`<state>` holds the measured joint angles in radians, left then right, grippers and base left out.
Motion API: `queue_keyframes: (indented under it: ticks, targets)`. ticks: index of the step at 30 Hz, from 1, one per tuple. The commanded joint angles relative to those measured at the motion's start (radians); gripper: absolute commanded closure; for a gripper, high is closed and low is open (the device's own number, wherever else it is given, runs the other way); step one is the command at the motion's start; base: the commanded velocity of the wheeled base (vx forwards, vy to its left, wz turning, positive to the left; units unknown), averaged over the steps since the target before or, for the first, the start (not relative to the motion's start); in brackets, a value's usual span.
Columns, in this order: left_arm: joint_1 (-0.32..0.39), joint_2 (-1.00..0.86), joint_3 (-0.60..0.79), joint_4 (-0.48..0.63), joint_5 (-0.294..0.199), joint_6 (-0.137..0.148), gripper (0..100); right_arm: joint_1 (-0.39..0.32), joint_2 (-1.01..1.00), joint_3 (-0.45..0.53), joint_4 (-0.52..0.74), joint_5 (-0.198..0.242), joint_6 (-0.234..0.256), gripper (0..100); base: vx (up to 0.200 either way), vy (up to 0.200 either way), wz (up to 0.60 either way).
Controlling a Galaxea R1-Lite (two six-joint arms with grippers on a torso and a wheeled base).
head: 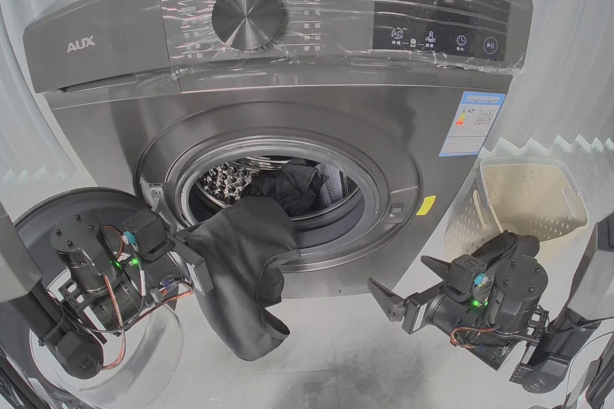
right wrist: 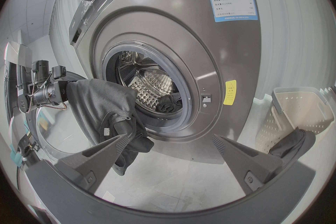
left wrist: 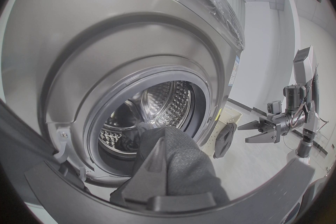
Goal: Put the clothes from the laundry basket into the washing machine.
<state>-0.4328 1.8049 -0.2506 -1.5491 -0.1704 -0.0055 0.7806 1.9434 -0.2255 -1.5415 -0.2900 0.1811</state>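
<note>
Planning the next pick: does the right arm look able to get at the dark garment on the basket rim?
Probably yes: the right pincer is open and empty, and the dark garment hangs over the basket rim right beside that arm. It points at the washing machine, so needs turning.

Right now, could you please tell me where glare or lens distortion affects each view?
Head view: the clear plastic film on the grey steel washing machine throws bright streaks, and the machine's edges bow. Left wrist view: dark rounded corners; the dark grey garment looms large. Right wrist view: the shiny dimpled drum glints; the cream perforated laundry basket curves.
</note>
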Motion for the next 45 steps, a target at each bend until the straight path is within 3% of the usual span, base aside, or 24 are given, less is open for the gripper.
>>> queue_keyframes:
  ticks: [1, 6, 8, 9, 11, 18, 26, 30, 35, 45]
  targets:
    - [-0.023, -0.004, 0.005, -0.002, 0.0, -0.002, 100, 0.006, 0.002, -0.001, 0.0, 0.0, 0.0, 0, 0.0, 0.0, 0.0]
    - [-0.095, 0.001, 0.016, -0.002, 0.009, -0.007, 100, 0.017, 0.0, -0.001, 0.0, 0.0, -0.002, 0, 0.0, 0.0, 0.0]
    - [-0.124, 0.005, -0.002, 0.0, 0.04, -0.039, 100, 0.019, 0.0, -0.009, 0.0, 0.0, -0.002, 0, 0.0, 0.0, 0.0]
    - [-0.136, 0.008, -0.032, 0.001, 0.051, -0.077, 100, 0.019, 0.0, -0.012, 0.0, -0.001, -0.002, 0, 0.0, 0.0, 0.0]
    - [-0.139, 0.048, -0.065, 0.0, 0.046, -0.122, 100, 0.019, -0.001, -0.012, 0.0, 0.0, -0.002, 0, 0.0, 0.0, 0.0]
    - [-0.135, 0.209, -0.194, -0.002, 0.052, -0.12, 100, 0.02, -0.009, -0.009, 0.0, 0.0, -0.003, 0, 0.0, 0.0, 0.0]
    - [-0.135, 0.269, -0.268, -0.002, 0.06, -0.128, 100, 0.02, -0.009, -0.008, 0.0, 0.0, -0.003, 0, 0.0, 0.0, 0.0]
    - [-0.132, 0.373, -0.38, -0.002, 0.158, -0.136, 100, 0.02, -0.012, -0.009, 0.0, 0.0, -0.005, 0, 0.0, 0.0, 0.0]
    - [-0.132, 0.445, -0.464, -0.002, 0.166, -0.14, 100, 0.019, -0.011, -0.011, 0.0, 0.0, -0.005, 0, 0.0, 0.0, 0.0]
    - [-0.061, 0.674, -0.829, 0.024, 0.178, -0.139, 100, 0.02, -0.006, -0.011, 0.0, 0.003, -0.002, 0, 0.0, 0.0, 0.0]
